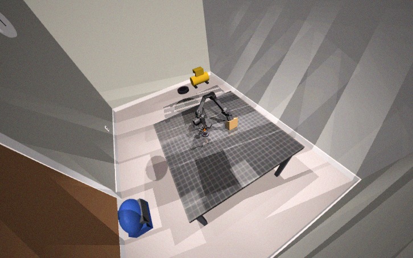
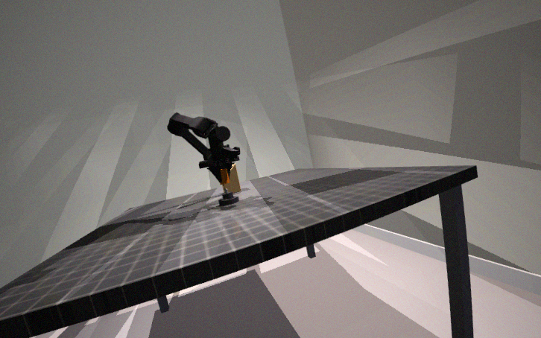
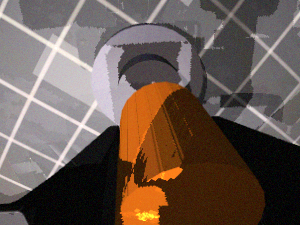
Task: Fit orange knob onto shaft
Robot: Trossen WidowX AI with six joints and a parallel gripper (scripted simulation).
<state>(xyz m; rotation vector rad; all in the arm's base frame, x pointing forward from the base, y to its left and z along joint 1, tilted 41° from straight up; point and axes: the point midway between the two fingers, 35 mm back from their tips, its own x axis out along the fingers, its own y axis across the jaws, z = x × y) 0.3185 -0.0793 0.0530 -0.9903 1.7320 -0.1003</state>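
Note:
My gripper [image 1: 204,129] [image 2: 223,178] [image 3: 163,129] is shut on the orange knob [image 1: 205,129] [image 2: 224,176] [image 3: 179,175]. It holds the knob upright just above the round pedestal [image 1: 205,134] [image 2: 228,200] [image 3: 106,68]. In the wrist view the knob's lower end covers the pedestal's middle, so the silver shaft is hidden there. In the exterior view a short stub of the shaft [image 2: 227,193] shows between knob and pedestal. I cannot tell how the hole's flat side stands against the shaft's.
The arm's tan base block [image 1: 231,123] [image 2: 233,179] stands on the dark gridded table [image 1: 243,164] [image 2: 358,199] behind the pedestal. A yellow tank [image 1: 199,77] and a black ring [image 1: 182,90] lie on the floor by the far wall. A blue object [image 1: 132,216] sits on the floor, front left.

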